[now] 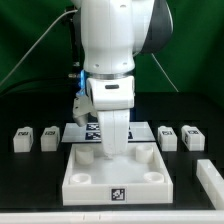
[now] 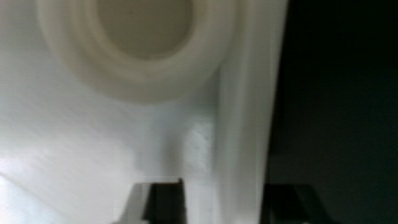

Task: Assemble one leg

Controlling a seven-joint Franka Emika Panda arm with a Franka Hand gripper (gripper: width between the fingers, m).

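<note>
Tags (image 1: 117,194) of black-and-white squares on tray (image 1: 75,180) front and each leg (image 1: 168,136), black worktop (image 1: 30,195), green backdrop (image 1: 30,40); tool (image 1: 115,148) width: cannot tell.

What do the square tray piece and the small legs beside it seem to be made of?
The square tray piece looks like white plastic, moulded or printed: uniform matte white, rounded sockets, faint sheen in the wrist view. The legs look like the same matte white plastic, with printed black-and-white tags. Not certain from looks alone.

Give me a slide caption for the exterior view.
Robot's hand low over the white square tray, loose legs lying on the black table on both sides.
</note>
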